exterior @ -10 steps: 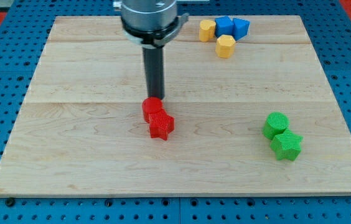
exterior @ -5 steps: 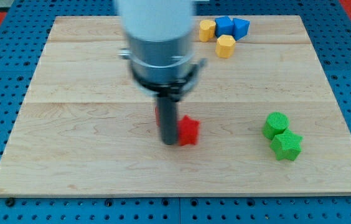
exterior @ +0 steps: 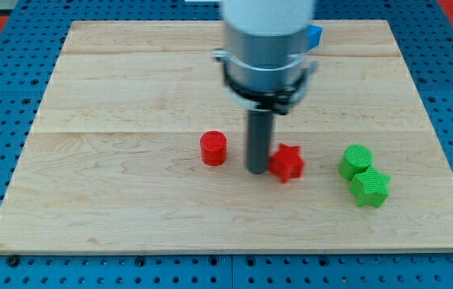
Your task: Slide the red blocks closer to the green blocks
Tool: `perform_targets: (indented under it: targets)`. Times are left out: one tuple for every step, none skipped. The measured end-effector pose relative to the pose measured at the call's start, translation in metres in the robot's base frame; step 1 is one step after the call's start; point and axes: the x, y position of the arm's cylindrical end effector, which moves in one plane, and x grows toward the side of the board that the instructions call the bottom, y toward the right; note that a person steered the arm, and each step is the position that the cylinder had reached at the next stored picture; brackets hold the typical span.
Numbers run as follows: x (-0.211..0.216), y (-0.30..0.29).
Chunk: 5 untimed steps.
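My tip (exterior: pixel 258 170) stands on the board just left of the red star block (exterior: pixel 287 163), touching or nearly touching it. The red cylinder block (exterior: pixel 214 148) sits apart, further to the view's left of the rod. The green cylinder block (exterior: pixel 357 160) and the green star block (exterior: pixel 370 189) sit together at the view's right, a short gap to the right of the red star.
The arm's grey body (exterior: pixel 267 40) covers the top middle of the wooden board (exterior: pixel 90 160). A blue block (exterior: pixel 315 34) peeks out beside it at the view's top; the other blocks there are hidden.
My tip moved down past the red cylinder, then right, pushing the red star toward the green blocks. The red pair has split; the cylinder stayed behind at the left.
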Motion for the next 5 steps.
perform_targets:
  targets:
    - [0.009,-0.023]
    - [0.069,-0.077]
    - [0.016,-0.193]
    - [-0.040,-0.174]
    - [-0.040,-0.086]
